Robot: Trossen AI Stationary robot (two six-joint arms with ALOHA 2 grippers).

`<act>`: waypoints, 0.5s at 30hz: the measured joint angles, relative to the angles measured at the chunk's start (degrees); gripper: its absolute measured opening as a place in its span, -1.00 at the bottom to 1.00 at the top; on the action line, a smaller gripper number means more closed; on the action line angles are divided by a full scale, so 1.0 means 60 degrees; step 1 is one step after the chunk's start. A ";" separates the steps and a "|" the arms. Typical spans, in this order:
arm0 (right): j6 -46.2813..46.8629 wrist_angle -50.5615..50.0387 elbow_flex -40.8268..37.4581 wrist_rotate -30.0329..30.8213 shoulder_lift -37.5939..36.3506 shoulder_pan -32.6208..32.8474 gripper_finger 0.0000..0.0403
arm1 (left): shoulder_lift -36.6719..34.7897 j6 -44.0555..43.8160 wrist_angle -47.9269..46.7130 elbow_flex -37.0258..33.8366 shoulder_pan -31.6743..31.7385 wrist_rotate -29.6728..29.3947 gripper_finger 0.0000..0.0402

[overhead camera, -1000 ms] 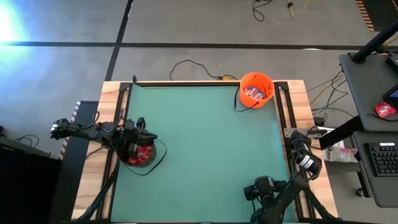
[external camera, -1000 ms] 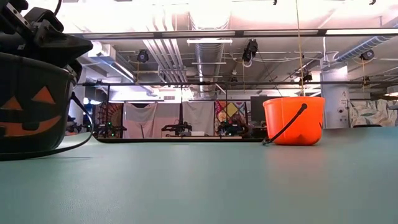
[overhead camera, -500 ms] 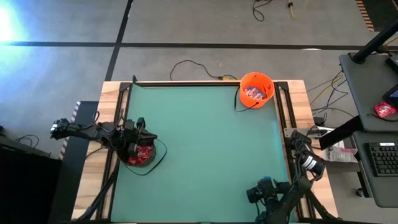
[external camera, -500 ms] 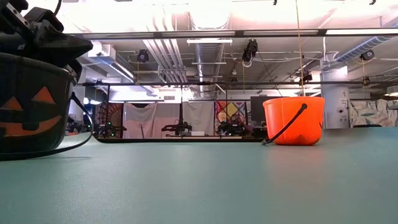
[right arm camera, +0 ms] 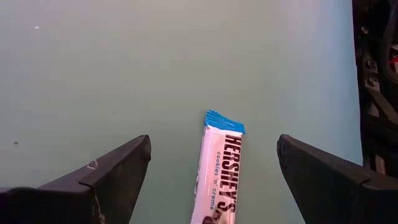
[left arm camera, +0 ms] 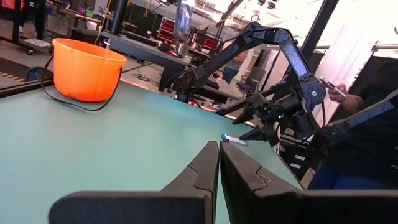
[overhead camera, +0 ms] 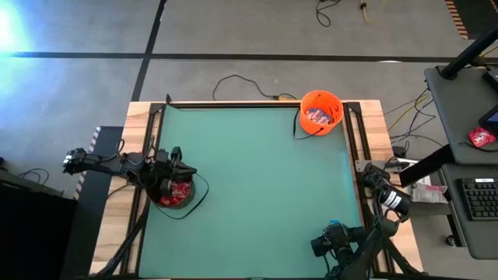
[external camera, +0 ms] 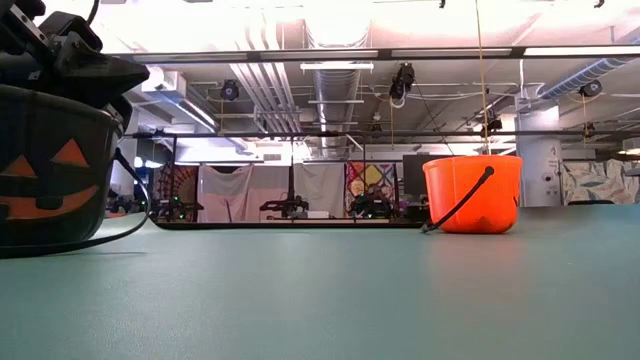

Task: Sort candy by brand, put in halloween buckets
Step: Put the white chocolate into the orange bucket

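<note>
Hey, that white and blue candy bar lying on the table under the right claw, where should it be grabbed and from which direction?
Grip the candy bar across its narrow middle, coming straight down from above. It lies flat on the green table, long and slim, so its two long edges are the only sides narrow enough to pinch. The right claw is open with one finger on each side of it.

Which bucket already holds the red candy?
The black bucket at the table's left edge, under the shut left claw; red packets show inside it. The orange bucket at the far right corner holds pale-wrapped pieces instead.
</note>
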 joint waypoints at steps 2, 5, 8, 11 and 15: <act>-0.0001 -0.0015 -0.0061 0.0071 -0.0111 0.0000 0.69 | 0.0000 0.0000 0.0000 -0.0003 0.0002 0.0000 -1.00; -0.0008 -0.0005 -0.0094 0.0345 -0.0135 -0.0004 0.69 | 0.0003 0.0000 0.0000 -0.0003 0.0002 0.0000 -1.00; -0.0030 -0.0002 -0.0123 0.0509 -0.0141 -0.0027 0.69 | 0.0002 0.0000 0.0000 0.0001 0.0002 0.0000 -1.00; 0.0067 0.0000 -0.0149 0.0398 -0.0142 -0.0035 0.69 | 0.0003 0.0000 0.0000 -0.0003 -0.0001 0.0000 -1.00; 0.0116 0.0006 -0.0253 0.0257 -0.0142 -0.0098 0.69 | 0.0000 0.0001 0.0000 -0.0002 -0.0001 0.0000 -1.00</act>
